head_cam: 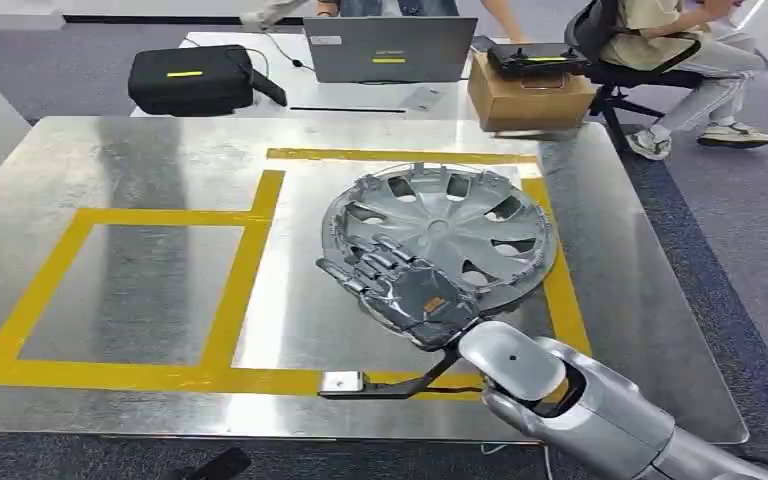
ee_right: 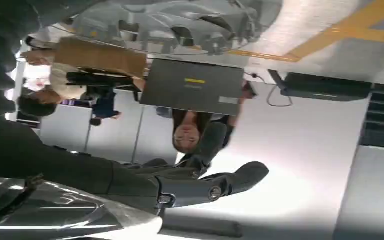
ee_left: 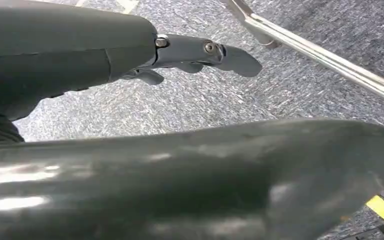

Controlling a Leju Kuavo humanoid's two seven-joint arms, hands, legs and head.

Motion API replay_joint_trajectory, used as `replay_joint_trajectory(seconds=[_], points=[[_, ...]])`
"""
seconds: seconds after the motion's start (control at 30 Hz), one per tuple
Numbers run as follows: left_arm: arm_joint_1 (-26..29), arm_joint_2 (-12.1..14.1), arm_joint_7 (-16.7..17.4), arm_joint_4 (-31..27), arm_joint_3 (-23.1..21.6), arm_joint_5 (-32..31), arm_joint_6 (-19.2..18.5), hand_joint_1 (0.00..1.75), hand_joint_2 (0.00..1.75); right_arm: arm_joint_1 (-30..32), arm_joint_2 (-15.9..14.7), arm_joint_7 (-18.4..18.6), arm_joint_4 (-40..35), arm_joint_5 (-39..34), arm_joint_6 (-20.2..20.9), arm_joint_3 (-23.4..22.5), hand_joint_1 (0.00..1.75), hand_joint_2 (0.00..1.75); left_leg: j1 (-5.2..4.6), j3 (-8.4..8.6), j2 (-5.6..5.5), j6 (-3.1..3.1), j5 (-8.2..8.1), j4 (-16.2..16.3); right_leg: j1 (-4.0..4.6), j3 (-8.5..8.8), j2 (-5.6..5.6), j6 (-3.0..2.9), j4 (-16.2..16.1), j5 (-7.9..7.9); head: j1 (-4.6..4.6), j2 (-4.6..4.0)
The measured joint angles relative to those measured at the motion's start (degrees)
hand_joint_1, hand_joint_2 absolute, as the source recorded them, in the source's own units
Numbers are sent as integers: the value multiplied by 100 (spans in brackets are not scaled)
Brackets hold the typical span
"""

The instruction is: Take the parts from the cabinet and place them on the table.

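Observation:
A silver hubcap (head_cam: 450, 225) lies flat on the metal table (head_cam: 140, 160), inside the right-hand box of yellow tape (head_cam: 240, 290). My right hand (head_cam: 405, 285) hovers over the hubcap's near left rim, palm down, fingers stretched out and apart. In the right wrist view the dark fingers (ee_right: 205, 185) reach out straight with nothing between them, and the hubcap (ee_right: 170, 25) lies beyond them. My left hand (ee_left: 180, 52) hangs over grey carpet with its fingers extended and empty.
Behind the metal table, a second table carries a grey laptop (head_cam: 390, 48), a black bag (head_cam: 192, 78) and a cardboard box (head_cam: 528, 95). A person sits on a chair (head_cam: 680, 40) at the back right. The left tape box is bare metal.

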Motion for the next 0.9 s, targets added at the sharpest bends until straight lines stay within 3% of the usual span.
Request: replay_joint_trajectory(seconds=[0.9], points=[[66, -22, -37, 0, 153, -74, -2, 0, 0, -229, -205, 242, -598, 83, 122, 120, 0, 175, 0, 3, 0, -1, 0, 0, 0, -1, -1, 0, -1, 0, 0, 0]])
